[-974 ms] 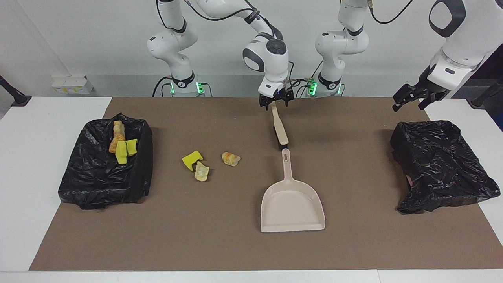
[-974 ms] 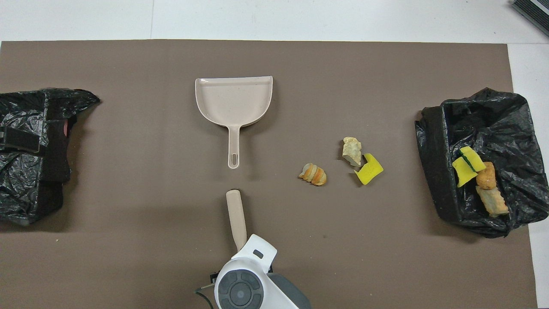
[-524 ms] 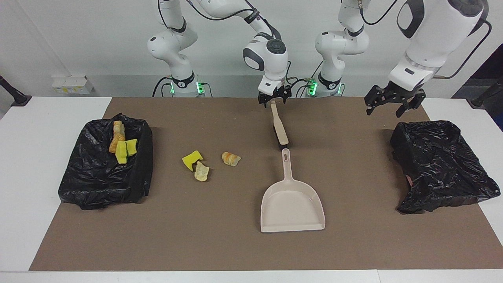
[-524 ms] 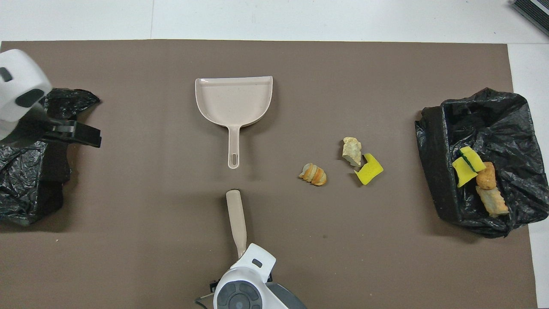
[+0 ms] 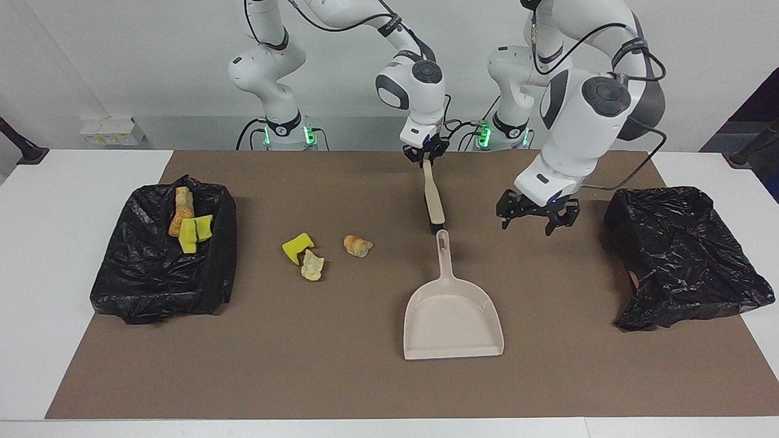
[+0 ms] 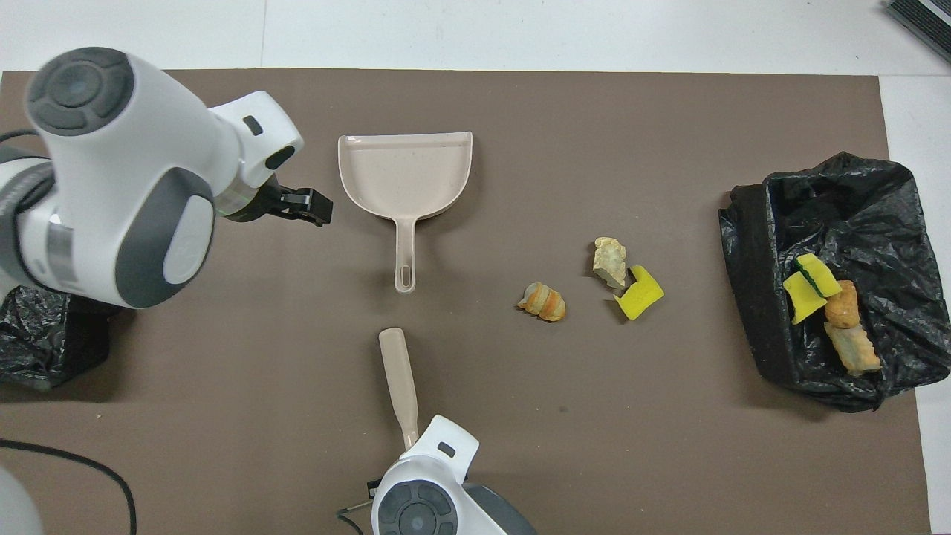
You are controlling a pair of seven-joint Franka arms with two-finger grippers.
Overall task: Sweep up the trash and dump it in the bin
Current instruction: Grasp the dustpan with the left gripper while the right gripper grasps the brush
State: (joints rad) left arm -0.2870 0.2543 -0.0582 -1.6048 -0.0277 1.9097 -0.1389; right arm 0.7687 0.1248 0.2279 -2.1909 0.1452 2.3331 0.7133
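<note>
1. On the brown tabletop (image 5: 548,377), the right hand (image 5: 428,159) is clamped shut on the handle end of the brush (image 5: 433,201), whose long axis runs away from the robots toward the dustpan (image 5: 453,316).
2. Three loose pieces of trash (image 5: 311,252) lie together, beside the brush's bristle end toward the right arm's end of the tabletop, so the sweep looks likely to turn on swinging the bristles round them.
3. More yellow and tan scraps already sit in the black-lined bin (image 5: 152,286) at that same end.
4. Over bare tabletop beside the dustpan's handle, the left hand (image 5: 537,218) hangs wide open and holds nothing.
5. A second black-lined bin (image 5: 688,261) sits at the left arm's end.
</note>
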